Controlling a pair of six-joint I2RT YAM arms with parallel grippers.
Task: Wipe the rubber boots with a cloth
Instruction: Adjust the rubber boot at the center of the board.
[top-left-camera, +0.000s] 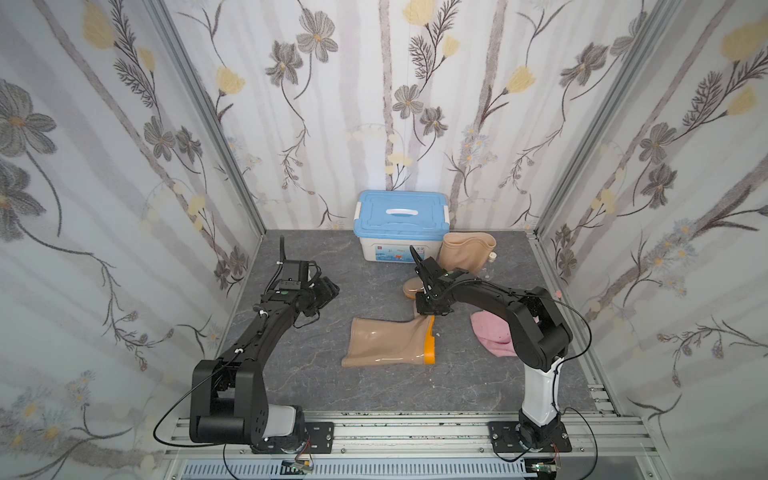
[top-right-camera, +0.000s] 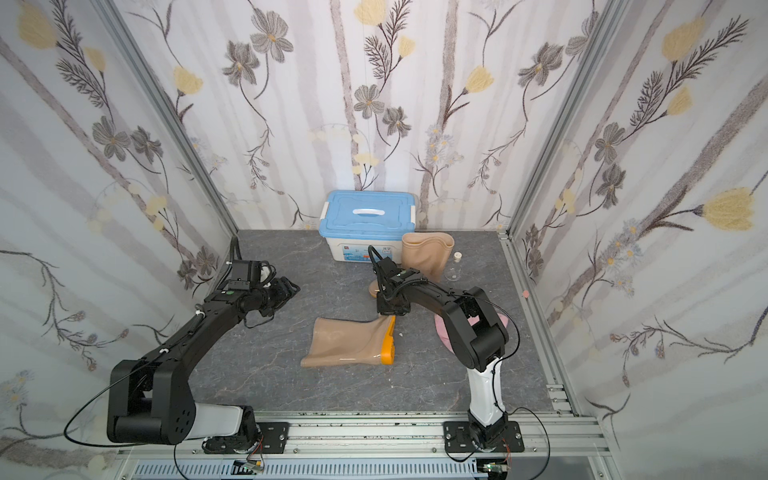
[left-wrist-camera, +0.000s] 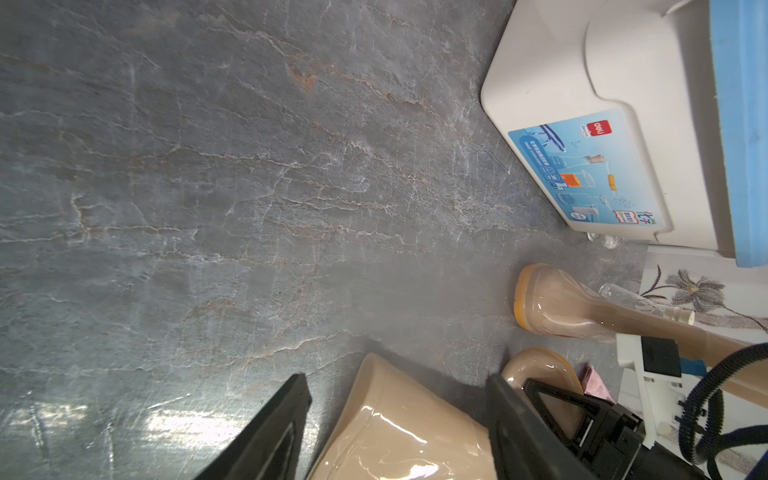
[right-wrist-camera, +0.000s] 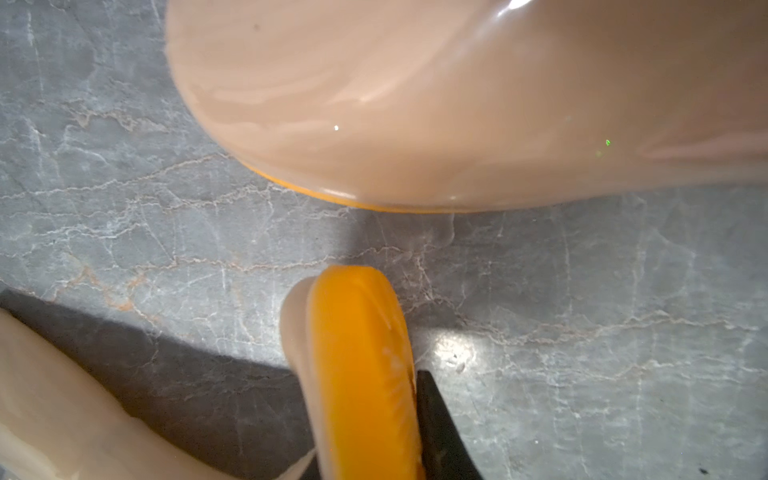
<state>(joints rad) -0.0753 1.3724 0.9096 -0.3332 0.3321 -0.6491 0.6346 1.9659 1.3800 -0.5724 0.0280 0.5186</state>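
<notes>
Below, grey veined tabletop (top-left-camera: 332, 386) under toppled rubber boot (top-left-camera: 386, 340); around, floral wallpaper (top-left-camera: 340, 104)

blue-lidded box (top-left-camera: 401, 226), glass flask (top-right-camera: 454, 272), grey marble tabletop (top-left-camera: 332, 390)

box (top-left-camera: 401, 216) rear | upright boot (top-left-camera: 465, 253) right, maybe touching | fallen boot (top-left-camera: 382, 340) in front (cloth (top-left-camera: 488, 332) rightward)

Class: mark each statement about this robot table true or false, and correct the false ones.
1. One rubber boot lies on its side. True.
2. The left gripper holds the pink cloth. False: it is open and empty; the cloth lies on the table.
3. The right gripper grips the lying boot's toe. True.
4. The storage box has no lid. False: its blue lid is on.
5. The second boot stands upright beside the box. True.
</notes>
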